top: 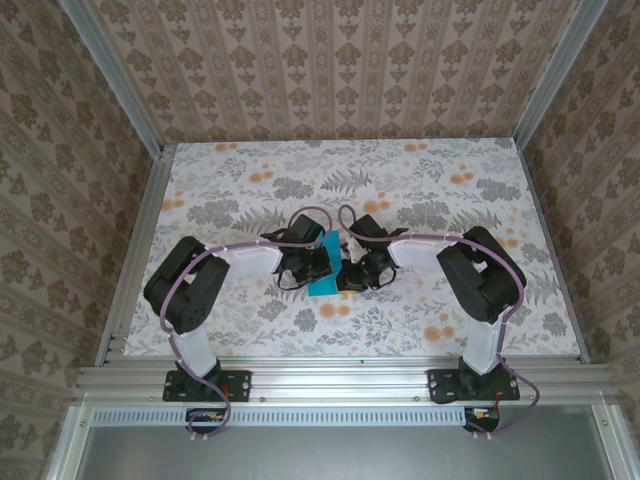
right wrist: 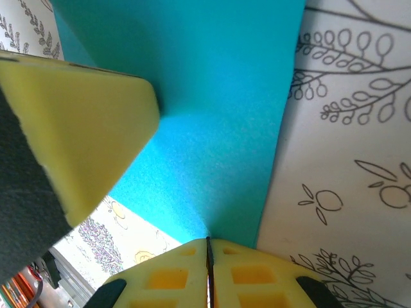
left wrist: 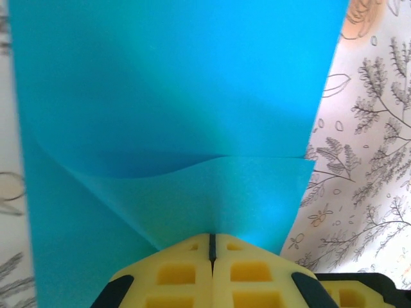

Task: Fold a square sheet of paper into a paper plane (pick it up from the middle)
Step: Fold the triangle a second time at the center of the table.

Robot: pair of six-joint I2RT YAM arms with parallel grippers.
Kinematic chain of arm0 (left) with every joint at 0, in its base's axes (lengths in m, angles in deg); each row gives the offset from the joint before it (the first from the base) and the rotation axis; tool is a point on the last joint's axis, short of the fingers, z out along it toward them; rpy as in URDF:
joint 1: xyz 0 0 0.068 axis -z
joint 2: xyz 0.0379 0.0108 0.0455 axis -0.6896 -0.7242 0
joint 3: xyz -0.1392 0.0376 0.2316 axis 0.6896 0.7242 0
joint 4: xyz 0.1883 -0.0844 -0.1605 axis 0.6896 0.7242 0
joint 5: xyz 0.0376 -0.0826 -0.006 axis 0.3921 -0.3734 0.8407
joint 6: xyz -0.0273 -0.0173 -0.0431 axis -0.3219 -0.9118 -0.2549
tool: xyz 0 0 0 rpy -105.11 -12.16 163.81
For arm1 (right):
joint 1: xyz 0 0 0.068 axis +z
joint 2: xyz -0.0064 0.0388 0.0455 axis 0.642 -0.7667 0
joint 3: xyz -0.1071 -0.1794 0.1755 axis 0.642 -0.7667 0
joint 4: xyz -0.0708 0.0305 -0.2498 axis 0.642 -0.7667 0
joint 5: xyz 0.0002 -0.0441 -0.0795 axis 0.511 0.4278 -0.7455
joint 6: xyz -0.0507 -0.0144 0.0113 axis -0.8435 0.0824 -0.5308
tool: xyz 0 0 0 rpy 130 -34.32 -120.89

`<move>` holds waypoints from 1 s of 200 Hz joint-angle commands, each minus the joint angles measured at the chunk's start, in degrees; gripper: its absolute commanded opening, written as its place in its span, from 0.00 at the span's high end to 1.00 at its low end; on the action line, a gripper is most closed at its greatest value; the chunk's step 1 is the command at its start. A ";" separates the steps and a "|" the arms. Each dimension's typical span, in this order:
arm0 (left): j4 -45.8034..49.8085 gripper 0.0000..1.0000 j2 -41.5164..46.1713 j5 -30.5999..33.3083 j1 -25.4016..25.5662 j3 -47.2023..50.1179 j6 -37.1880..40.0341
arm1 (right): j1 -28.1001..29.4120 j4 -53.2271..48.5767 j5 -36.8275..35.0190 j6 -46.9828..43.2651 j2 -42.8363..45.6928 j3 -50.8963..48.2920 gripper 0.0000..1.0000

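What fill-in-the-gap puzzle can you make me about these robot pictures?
1. The sheet of paper is the colour ____.
2. The left gripper and the right gripper are both ____ on it.
3. Their finger pads are the colour ____.
Missing words: blue; shut; yellow.

Your overhead view is evenly and softly lit: the table [top: 250,190] shows no glare, and the arms [top: 190,285] throw only faint, short shadows close beneath themselves, so the light reads as coming from above. In your left wrist view the square sheet of paper [left wrist: 180,96] is soft-focused, with a dark shadow band over its curled flap. In your right wrist view the paper looks grainy, brightest low down, while the table print stays crisp
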 commanded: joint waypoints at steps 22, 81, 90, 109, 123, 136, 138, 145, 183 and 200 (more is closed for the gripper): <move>3.74 0.84 4.71 3.89 -3.06 1.69 3.15 | 0.01 -4.55 -4.12 0.25 -3.41 0.27 0.90; -10.20 0.79 10.05 -3.74 -1.55 6.91 3.10 | -0.03 -4.73 -3.74 1.12 -4.35 0.70 0.90; -11.74 0.80 10.08 -4.39 -0.94 7.89 2.22 | -0.03 -4.97 -3.77 1.17 -4.53 0.79 0.90; -14.54 0.83 9.28 -5.39 0.62 9.57 0.75 | -0.02 -5.29 -3.77 1.46 -4.87 0.79 0.90; -15.92 0.86 8.05 -5.82 1.20 9.98 -0.01 | -0.03 -5.52 -3.93 1.50 -5.12 0.87 0.90; -17.61 0.88 6.82 -6.45 1.40 10.32 -0.62 | -0.03 -5.51 -4.00 1.50 -5.28 0.81 0.90; -17.82 0.87 6.65 -6.54 1.41 10.28 -0.70 | -0.03 -5.51 -4.01 1.54 -5.33 0.79 0.90; -18.48 0.88 6.04 -6.66 1.42 10.30 -0.93 | -0.03 -5.59 -4.04 1.59 -5.35 0.79 0.90; -18.22 0.88 2.96 -6.59 1.37 9.41 -1.29 | 0.00 -5.87 -4.20 1.52 -5.35 0.70 0.91; -16.29 0.90 2.03 -5.31 1.42 8.93 -1.38 | -0.03 -5.89 -4.22 1.39 -5.20 0.61 0.90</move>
